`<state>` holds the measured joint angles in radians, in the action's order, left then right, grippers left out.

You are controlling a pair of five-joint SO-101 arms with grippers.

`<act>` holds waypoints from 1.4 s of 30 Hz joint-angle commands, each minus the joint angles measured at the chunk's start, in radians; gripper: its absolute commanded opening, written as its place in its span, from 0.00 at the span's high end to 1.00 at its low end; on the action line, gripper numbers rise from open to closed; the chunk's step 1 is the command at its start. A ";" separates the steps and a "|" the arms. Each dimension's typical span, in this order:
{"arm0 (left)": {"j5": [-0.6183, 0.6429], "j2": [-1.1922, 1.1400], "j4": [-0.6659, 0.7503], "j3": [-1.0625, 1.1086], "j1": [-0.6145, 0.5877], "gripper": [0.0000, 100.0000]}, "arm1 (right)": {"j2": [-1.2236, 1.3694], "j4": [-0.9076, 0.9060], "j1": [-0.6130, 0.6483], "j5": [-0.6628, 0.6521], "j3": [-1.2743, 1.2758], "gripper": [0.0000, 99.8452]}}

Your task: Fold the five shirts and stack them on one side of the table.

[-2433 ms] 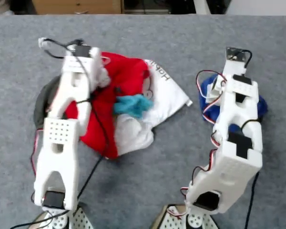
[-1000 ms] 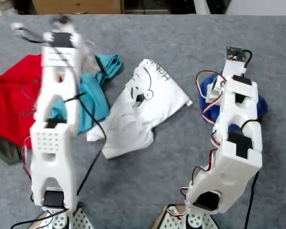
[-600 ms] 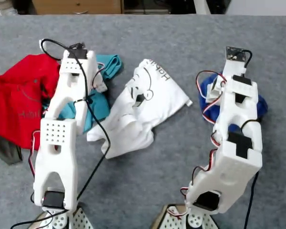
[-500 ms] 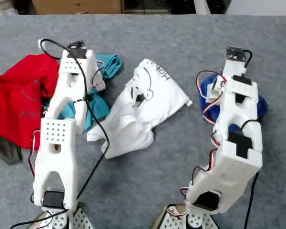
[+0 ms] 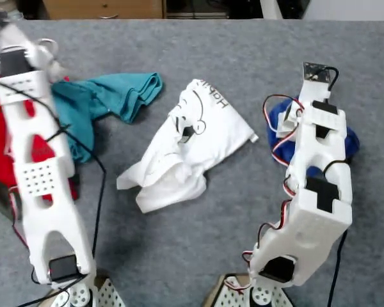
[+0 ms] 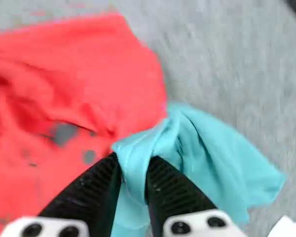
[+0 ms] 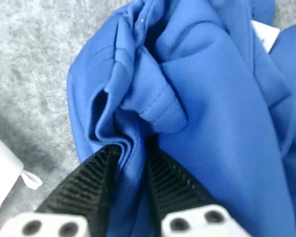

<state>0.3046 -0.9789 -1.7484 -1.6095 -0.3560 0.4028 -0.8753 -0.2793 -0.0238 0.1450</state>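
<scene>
Left end effector [image 6: 133,170] grips a fold of teal shirt [image 6: 207,163] beside red shirt [image 6: 64,89], surface's [image 5: 243,57] left side. Right end effector [image 7: 133,155] pinches blue shirt [image 7: 212,98]. White shirt [image 5: 192,141] w/ cartoon print + lettering lies crumpled btwn arms.

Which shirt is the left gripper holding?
The teal shirt, pinched by the left gripper beside the red shirt; the right gripper holds the blue shirt.
</scene>
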 commanded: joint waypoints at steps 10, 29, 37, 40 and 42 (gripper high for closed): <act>0.008 0.145 0.078 -0.057 -0.327 0.98 | -0.002 0.026 0.016 -0.003 0.002 0.99; 0.057 0.229 -0.012 -0.003 -0.318 0.74 | 0.015 0.025 0.018 -0.002 -0.004 0.99; 0.107 0.305 -0.012 0.109 -0.218 0.69 | 0.015 0.025 0.018 -0.003 -0.004 0.99; 0.107 0.358 -0.012 0.175 -0.117 0.69 | 0.015 0.025 0.018 -0.003 -0.004 0.99; 0.095 0.401 -0.012 0.244 -0.020 0.69 | 0.015 0.025 0.018 -0.003 -0.005 0.99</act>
<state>0.4058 -0.6782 -1.7499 -1.4254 -0.4956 0.4120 -0.8753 -0.2793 -0.0238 0.1450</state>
